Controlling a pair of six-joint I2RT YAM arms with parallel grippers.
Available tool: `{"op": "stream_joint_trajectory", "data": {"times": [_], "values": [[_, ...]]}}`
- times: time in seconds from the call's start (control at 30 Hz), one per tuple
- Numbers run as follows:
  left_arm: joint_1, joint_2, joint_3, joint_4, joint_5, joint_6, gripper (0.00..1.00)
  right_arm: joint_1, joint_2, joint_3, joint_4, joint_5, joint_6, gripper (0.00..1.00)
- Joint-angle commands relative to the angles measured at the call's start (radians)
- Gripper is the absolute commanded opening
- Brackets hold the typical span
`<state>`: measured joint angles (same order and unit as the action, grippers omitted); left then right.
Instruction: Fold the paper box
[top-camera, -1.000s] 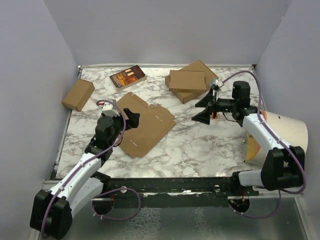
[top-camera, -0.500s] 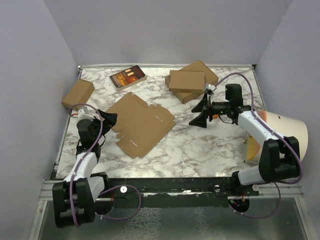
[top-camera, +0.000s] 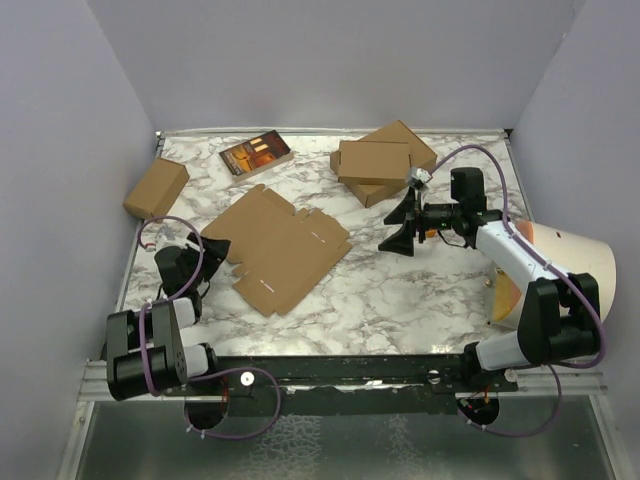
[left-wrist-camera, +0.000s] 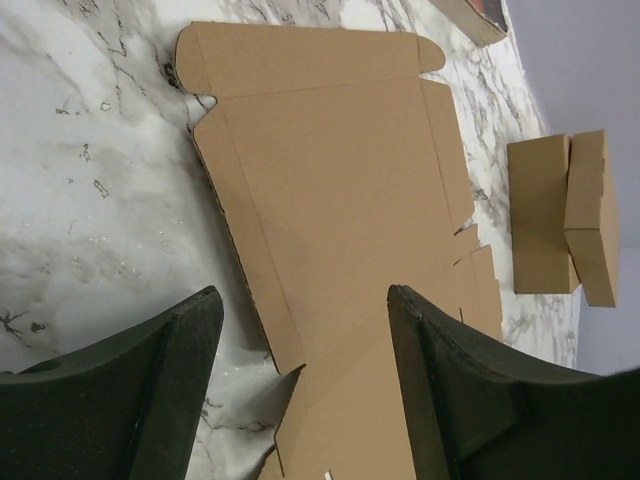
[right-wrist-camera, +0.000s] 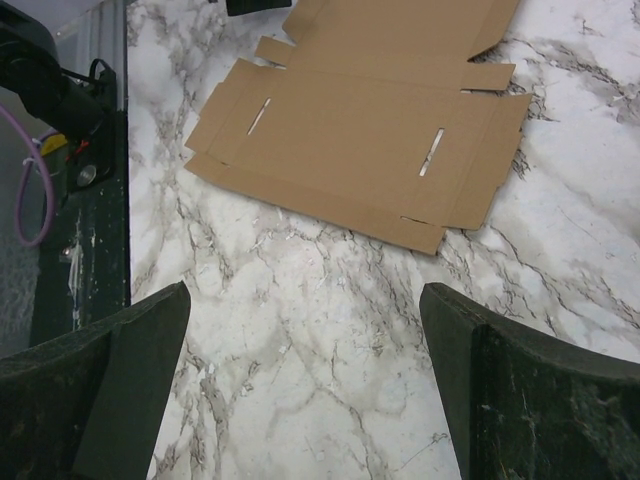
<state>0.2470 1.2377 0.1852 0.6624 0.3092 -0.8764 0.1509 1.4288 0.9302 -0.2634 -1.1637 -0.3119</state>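
The paper box (top-camera: 280, 245) lies unfolded and flat on the marble table, left of centre; it fills much of the left wrist view (left-wrist-camera: 330, 170) and shows at the top of the right wrist view (right-wrist-camera: 370, 140). My left gripper (top-camera: 213, 248) sits low by the sheet's left edge, pulled back close to its base. It is open (left-wrist-camera: 305, 300), its fingers apart above the sheet's near corner and gripping nothing. My right gripper (top-camera: 400, 226) hovers right of the sheet, wide open (right-wrist-camera: 305, 292) over bare marble.
Two ready-folded brown boxes (top-camera: 380, 160) are stacked at the back right, also in the left wrist view (left-wrist-camera: 560, 215). A small thick carton (top-camera: 156, 189) sits at the left edge and a dark printed packet (top-camera: 256, 153) at the back. A cream lampshade-like object (top-camera: 565, 265) stands at the right.
The left arm has drawn back from over the sheet toward its base at the near left, its jaws narrowing somewhat. The right gripper sank slightly, then held still.
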Motion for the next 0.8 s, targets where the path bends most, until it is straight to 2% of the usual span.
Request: {"op": "stream_joint_trajectory", "data": {"times": [0.0,0.07,0.47,0.77], "values": [[0.005,0.086,-0.005,0.173,0.039,-0.017,0.65,0.004,-0.001,0.029,-0.01,0.011,-0.017,0.99],[0.005,0.123,0.003,0.186,0.044,-0.016,0.59,0.004,-0.002,0.029,-0.01,0.012,-0.018,0.99],[0.005,0.231,0.011,0.234,0.018,-0.002,0.39,0.004,-0.011,0.024,-0.008,0.016,-0.019,0.99],[0.005,0.318,0.016,0.294,0.052,0.021,0.21,0.004,-0.018,0.023,-0.007,0.018,-0.019,0.99]]}}
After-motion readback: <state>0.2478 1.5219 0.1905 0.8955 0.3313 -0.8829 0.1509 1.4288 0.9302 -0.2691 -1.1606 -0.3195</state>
